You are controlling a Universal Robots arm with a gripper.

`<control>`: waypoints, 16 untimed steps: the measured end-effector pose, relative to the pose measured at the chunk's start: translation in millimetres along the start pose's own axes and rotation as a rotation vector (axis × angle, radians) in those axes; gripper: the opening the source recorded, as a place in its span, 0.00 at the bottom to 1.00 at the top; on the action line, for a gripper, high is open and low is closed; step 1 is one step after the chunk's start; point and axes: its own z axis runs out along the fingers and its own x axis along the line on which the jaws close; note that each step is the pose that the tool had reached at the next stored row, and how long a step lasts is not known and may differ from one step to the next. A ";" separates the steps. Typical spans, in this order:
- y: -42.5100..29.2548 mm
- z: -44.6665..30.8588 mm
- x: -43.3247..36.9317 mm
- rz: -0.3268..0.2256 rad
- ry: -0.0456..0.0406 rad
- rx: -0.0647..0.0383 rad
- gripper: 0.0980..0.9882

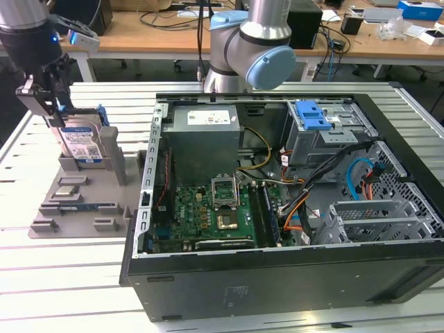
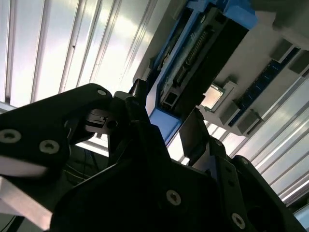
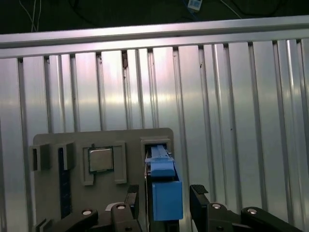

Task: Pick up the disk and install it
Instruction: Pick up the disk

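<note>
In the exterior view, the arm's hand (image 1: pixel 57 111) is hanging over the upper edge of the disk (image 1: pixel 83 142), which is standing upright in a slot of the grey fixture (image 1: pixel 116 163) at that view's left. The fixture is resting on the slatted metal desk (image 1: pixel 69 277). Right next to it, toward the exterior view's right, an open computer case (image 1: pixel 243 284) is lying on its side with its board showing and a blue latch (image 1: pixel 311 114) sitting near its far wall. In the second wrist view, the black fingers (image 2: pixel 194 133) are reaching along either side of the disk (image 2: pixel 198 63), whose dark connector edge and blue side rail are running between them. In the first wrist view, the disk (image 3: pixel 164 191) is showing edge-on in its slot, just beside a processor chip (image 3: pixel 101 160) seated in the same fixture (image 3: pixel 125 140). Here the fingers (image 3: pixel 200 193) are standing apart, one on each side of the blue rail, and a narrow gap seems to be separating each from it, so the hand is spread open and gripping nothing.
</note>
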 end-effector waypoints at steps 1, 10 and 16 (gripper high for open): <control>-0.2 1.7 0.0 -0.003 0.0003 0.000 0.50; -1.0 10.8 0.1 -0.016 0.0009 0.000 0.50; -0.9 11.2 0.1 -0.017 -0.0008 0.026 0.50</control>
